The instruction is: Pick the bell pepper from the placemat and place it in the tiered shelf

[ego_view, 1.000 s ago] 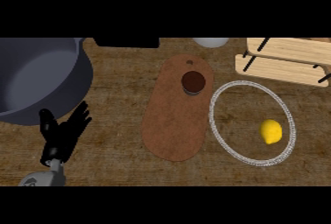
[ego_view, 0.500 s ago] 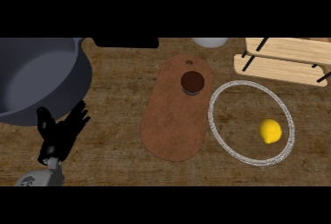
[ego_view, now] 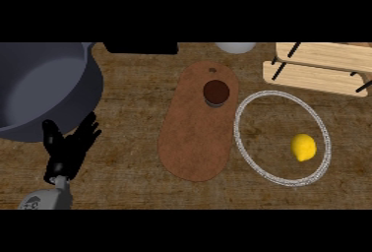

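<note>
The left hand (ego_view: pixel 68 150) rests open at the view's lower left, fingers (ego_view: pixel 88 129) straight and pointing up.

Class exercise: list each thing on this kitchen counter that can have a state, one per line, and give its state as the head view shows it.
Yellow bell pepper: lying on the placemat, untouched.
Placemat: flat on the counter, holding the pepper.
Tiered shelf: upright at the upper right, nothing seen on it.
Brown cutting board: flat, a dark round object resting near its top.
Grey pot: open, nothing seen inside.
Left hand: open, fingers up, resting beside the pot.
Right hand: out of view.
</note>
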